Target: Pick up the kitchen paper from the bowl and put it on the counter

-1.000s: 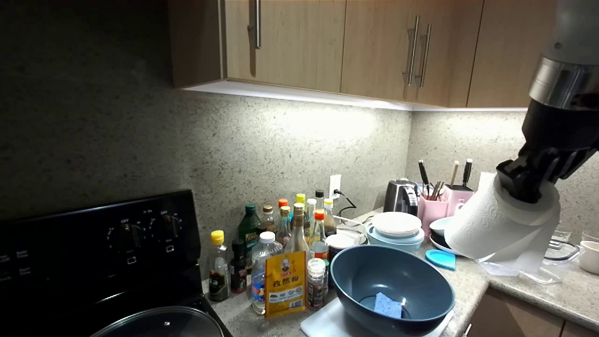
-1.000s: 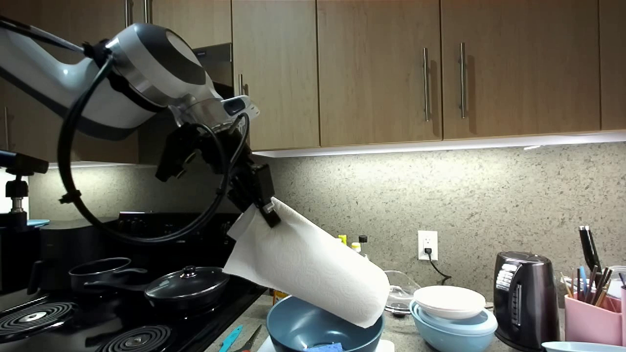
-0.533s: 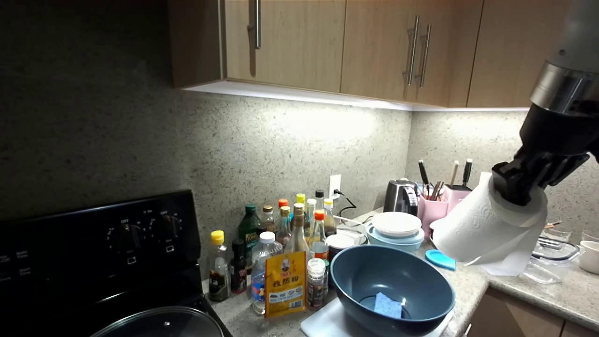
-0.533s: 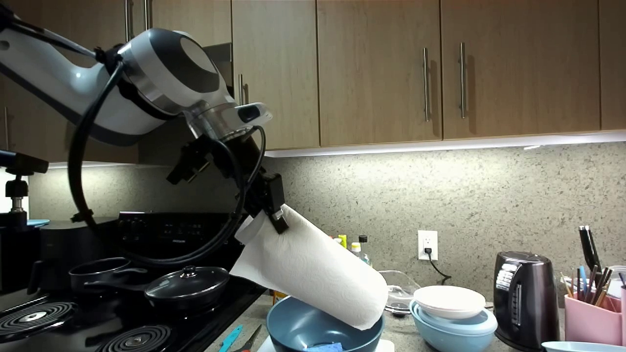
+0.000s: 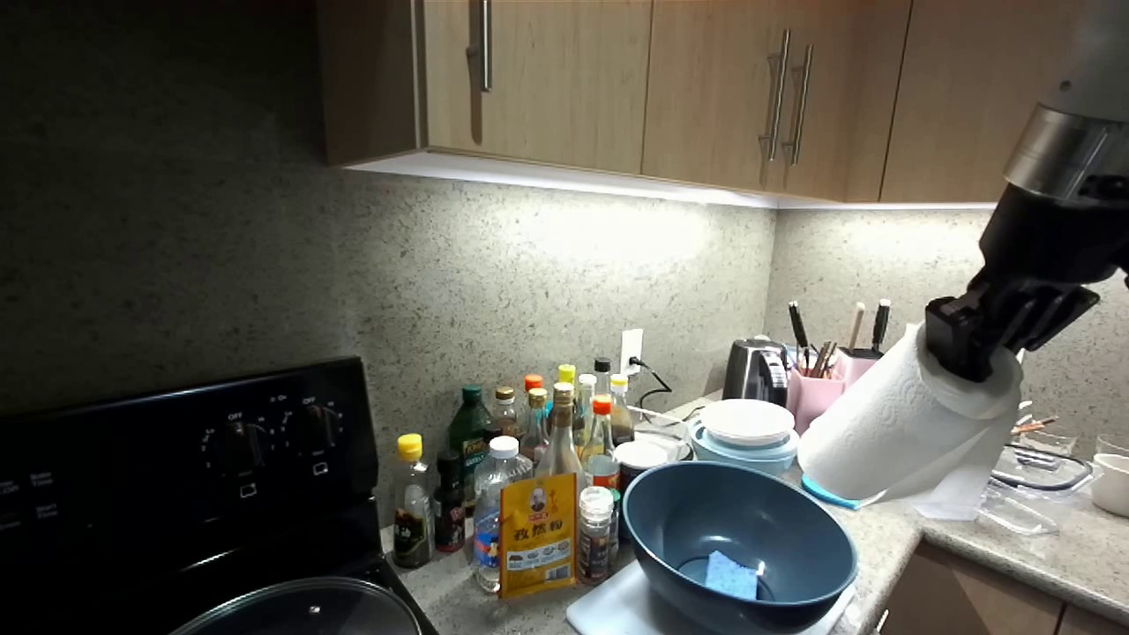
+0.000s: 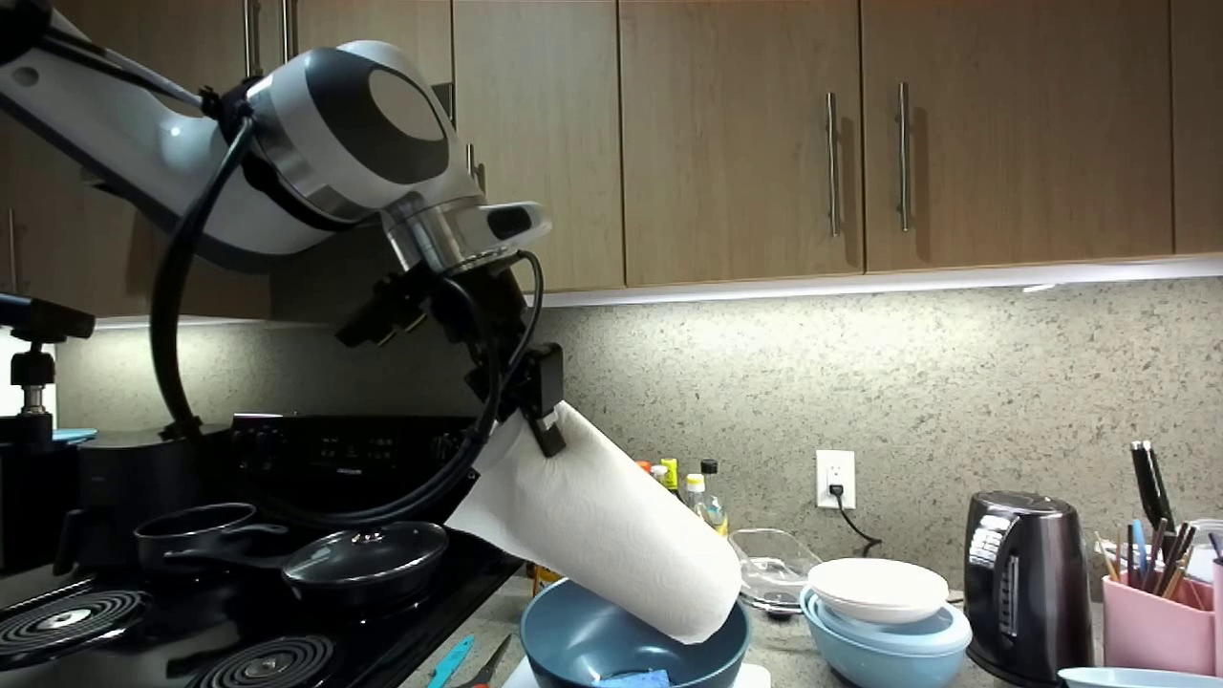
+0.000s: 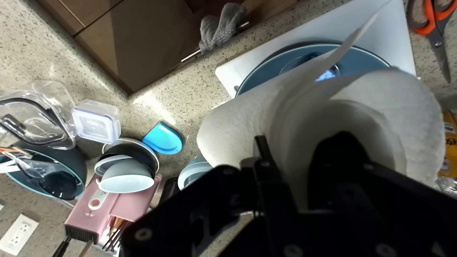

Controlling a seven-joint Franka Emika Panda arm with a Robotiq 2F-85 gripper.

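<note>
The kitchen paper point(image 5: 891, 432), a thick white roll, hangs tilted in the air in both exterior views, with a loose sheet trailing from it. My gripper point(image 7: 302, 138) is shut on the near end of its wall. One finger reaches into the hollow core, while the other finger point(image 6: 549, 440) presses on the outside. Below stands the dark blue-grey bowl point(image 5: 670, 511), apart from the roll in an exterior view and partly covered by it in the wrist view. A blue sponge point(image 5: 730, 575) lies inside the bowl. The speckled counter point(image 7: 192, 92) shows around the bowl.
Several bottles point(image 5: 560, 441) crowd the wall beside the bowl. Stacked dishes point(image 6: 884, 621), a kettle point(image 6: 1027, 583) and a pink holder point(image 6: 1156, 621) stand farther along. A bright blue flat piece point(image 7: 163, 138), scissors point(image 7: 433, 32) and the black stove point(image 6: 191, 621) are nearby.
The held roll has moved left in the exterior view facing the bottles. In the view facing the kettle, its gripped end has moved right and slightly down, so the roll tilts more steeply.
</note>
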